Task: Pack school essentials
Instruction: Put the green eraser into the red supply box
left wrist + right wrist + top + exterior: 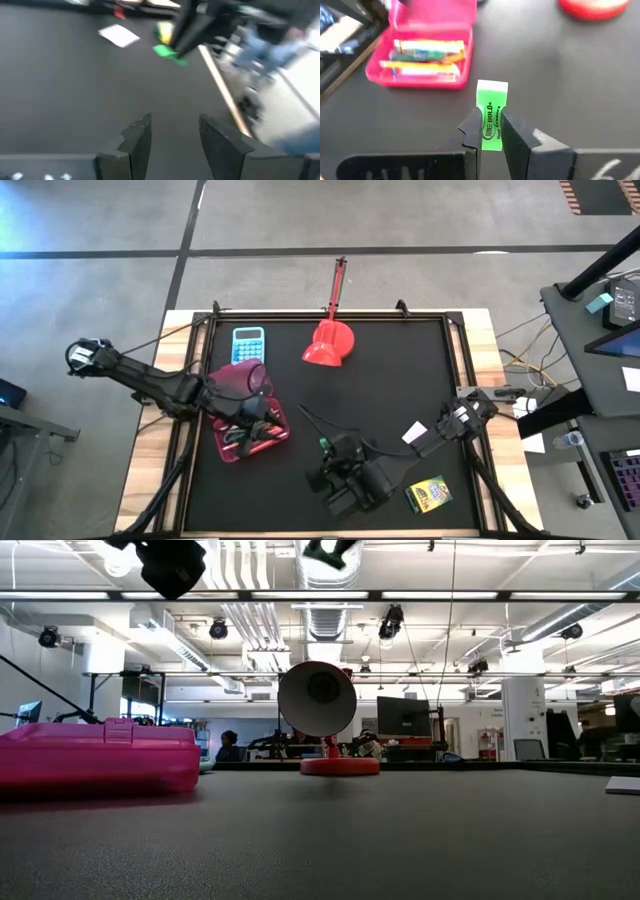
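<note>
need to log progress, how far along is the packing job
Done: pens and highlighters already lie in the open pink case. In hand: the right gripper has its fingers shut on a green eraser. Left: the crayon box and white square sit on the mat; the left gripper is open.

The left gripper hangs over the dark desk, its two fingers apart with nothing between them. Farther off lie a white square and a blurred green thing under the other arm.
</note>
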Motion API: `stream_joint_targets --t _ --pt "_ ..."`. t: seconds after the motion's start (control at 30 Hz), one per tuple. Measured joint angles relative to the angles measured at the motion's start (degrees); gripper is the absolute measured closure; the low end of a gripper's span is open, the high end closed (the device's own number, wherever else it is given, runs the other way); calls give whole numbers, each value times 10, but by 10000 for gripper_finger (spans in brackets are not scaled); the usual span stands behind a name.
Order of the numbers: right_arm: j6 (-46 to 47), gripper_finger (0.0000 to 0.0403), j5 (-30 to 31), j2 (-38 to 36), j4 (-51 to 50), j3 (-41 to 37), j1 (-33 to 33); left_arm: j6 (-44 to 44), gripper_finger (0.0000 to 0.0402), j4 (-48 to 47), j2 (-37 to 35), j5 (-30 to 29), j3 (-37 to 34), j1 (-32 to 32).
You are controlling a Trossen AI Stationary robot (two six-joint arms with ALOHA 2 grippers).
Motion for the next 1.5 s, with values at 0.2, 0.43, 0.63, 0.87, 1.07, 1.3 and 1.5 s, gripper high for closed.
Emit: stream_joint_targets --t 0.2,0.43,0.63,0.87,1.07,1.3,1.5 --pt "-36 358 83 -5 -45 59 -15 -3 255 67 8 -71 0 0" --pt "-108 358 98 -43 -35 54 -49 18 252 166 38 -74 3 7" --pt "-157 358 98 -76 -33 54 -72 73 216 205 78 -82 3 21" --pt "-183 358 106 -95 -31 54 -80 58 161 331 125 -135 7 47" --pt "-185 358 115 -96 -31 54 -83 41 148 416 173 -145 32 52" --pt "-189 358 119 -96 -21 54 -84 24 148 424 213 -154 65 53" --pt "-191 358 119 -96 -19 54 -83 20 164 420 224 -154 83 53"
